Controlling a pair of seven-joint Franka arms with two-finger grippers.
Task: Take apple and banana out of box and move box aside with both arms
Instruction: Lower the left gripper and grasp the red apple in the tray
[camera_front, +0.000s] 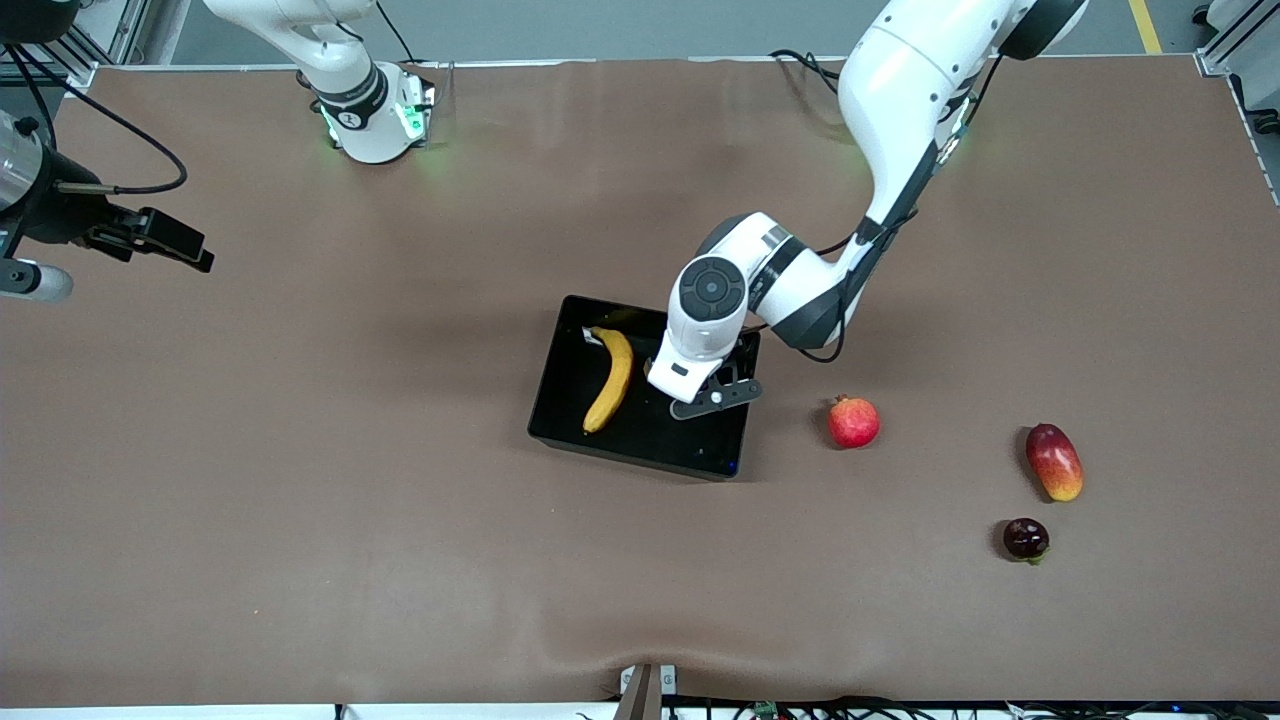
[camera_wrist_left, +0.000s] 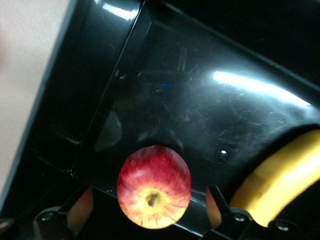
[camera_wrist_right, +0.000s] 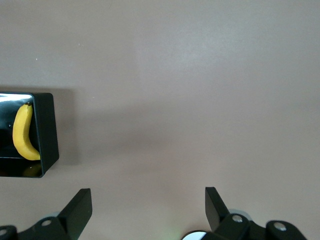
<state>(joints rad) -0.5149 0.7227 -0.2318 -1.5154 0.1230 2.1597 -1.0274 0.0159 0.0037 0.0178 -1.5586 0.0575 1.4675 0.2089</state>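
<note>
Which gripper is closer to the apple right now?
Left. The left gripper is open, over the apple in the tray. The right gripper waits above the table's edge at the right arm's end.

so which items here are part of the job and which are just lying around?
Job items:
- black tray
- banana, in the tray
- apple, in the tray between the open left end effector fingers

Lying about, toward the left arm's end:
- pomegranate
- mango
- small dark fruit
</note>
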